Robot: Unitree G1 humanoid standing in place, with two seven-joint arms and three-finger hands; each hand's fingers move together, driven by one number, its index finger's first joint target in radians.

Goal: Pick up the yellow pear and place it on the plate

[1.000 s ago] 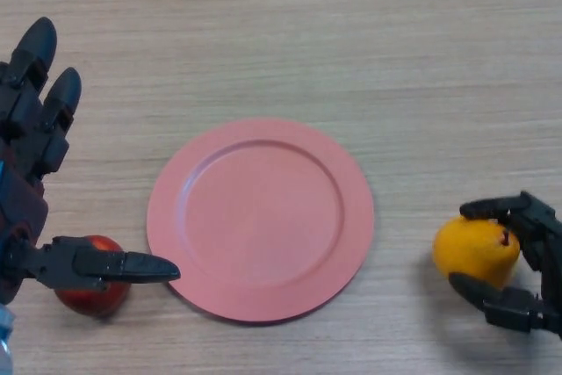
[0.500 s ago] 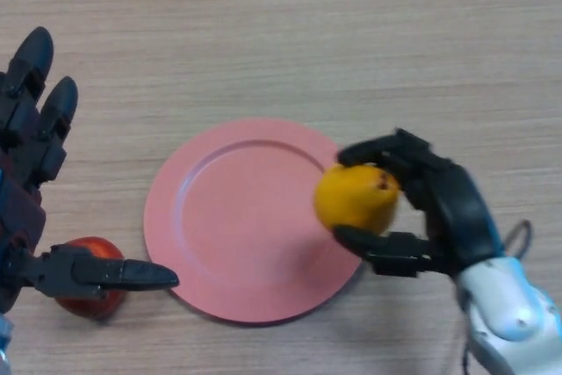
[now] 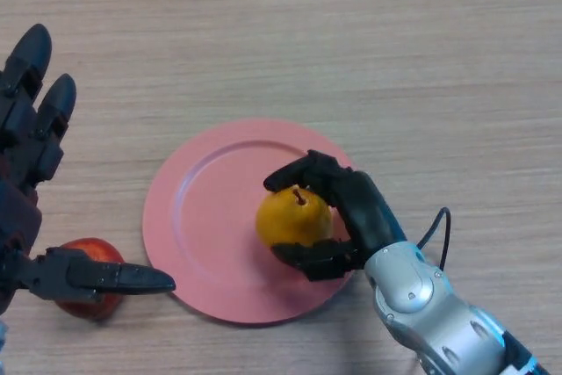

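Right robot hand (image 3: 351, 212) grips the yellow pear (image 3: 293, 216), seemingly resting on the plate (image 3: 202, 217).

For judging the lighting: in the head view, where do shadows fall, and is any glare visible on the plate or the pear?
Head view: no strong glare on the pink plate or the yellow pear, held in the right hand; a soft shadow lies along the plate's lower rim, another under the red fruit below the left hand; lighting looks diffuse.

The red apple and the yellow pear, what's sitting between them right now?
In the head view, between the red apple and the yellow pear lie the left hand's thumb and the pink plate.
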